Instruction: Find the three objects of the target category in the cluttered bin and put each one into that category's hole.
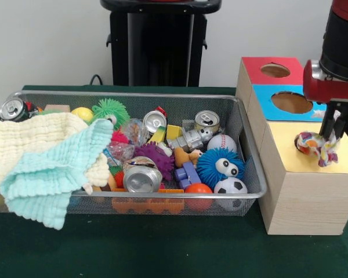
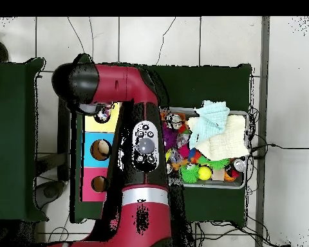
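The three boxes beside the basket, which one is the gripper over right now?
The yellow-topped box, nearest the camera in the front view. The gripper holds a confetti-spotted wad above its top; the blue-topped box and red-topped box sit behind.

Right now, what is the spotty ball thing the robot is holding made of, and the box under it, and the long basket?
The spotty wad in the end effector looks like thin crinkled wrapper, white with bright spots, maybe plastic or paper. The yellow-topped box looks like pale wood, its sides showing faint grain, matte. The basket is silvery see-through wire mesh, probably metal.

Crumpled wad (image 1: pixel 316 146) over yellow box's hole (image 1: pixel 304 145).
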Available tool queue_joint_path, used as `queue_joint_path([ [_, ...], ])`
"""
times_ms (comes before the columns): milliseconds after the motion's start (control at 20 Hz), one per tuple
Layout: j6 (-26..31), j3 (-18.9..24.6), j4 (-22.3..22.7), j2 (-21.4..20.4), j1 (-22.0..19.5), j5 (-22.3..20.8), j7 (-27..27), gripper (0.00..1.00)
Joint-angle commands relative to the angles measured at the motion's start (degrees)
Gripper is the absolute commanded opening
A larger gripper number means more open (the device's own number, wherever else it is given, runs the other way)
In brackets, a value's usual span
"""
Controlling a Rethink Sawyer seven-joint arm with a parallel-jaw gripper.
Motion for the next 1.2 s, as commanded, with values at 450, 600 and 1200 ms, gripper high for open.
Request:
queue_joint_path([
  [450,-7.04,-1.13,22.41,-9.02,0.24,-0.12,8.82,0.0],
  [600,-8.66,-0.84,23.61,-9.07,0.09,-0.64,7.83,0.0],
  [1200,-12.81,-0.19,25.53,-8.96,-0.19,-0.87,7.14,1.0],
])
